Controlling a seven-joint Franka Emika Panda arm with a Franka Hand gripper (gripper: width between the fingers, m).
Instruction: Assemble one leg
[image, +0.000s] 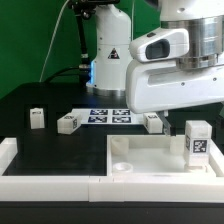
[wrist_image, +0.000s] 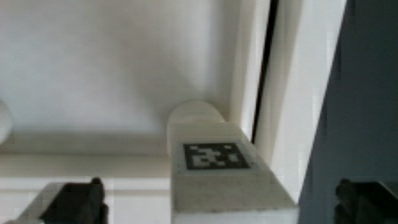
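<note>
One leg (image: 197, 141) stands upright in the tabletop's (image: 140, 160) corner at the exterior view's right, with its marker tag facing the camera. In the wrist view the same leg (wrist_image: 217, 160) sits between my gripper's (wrist_image: 217, 206) two dark fingers (wrist_image: 71, 205), which are spread wide and do not touch it. The tabletop's inner floor (wrist_image: 107, 70) lies around the leg. My arm's white hand (image: 175, 85) hovers just above the leg. Three more legs lie on the black table: one at the exterior view's left (image: 37, 118), one beside it (image: 68, 123), and one behind the tabletop (image: 153, 122).
The marker board (image: 110, 115) lies flat behind the legs. A white raised border (image: 12, 160) runs along the front and the exterior view's left side. The robot's base (image: 108, 55) stands at the back.
</note>
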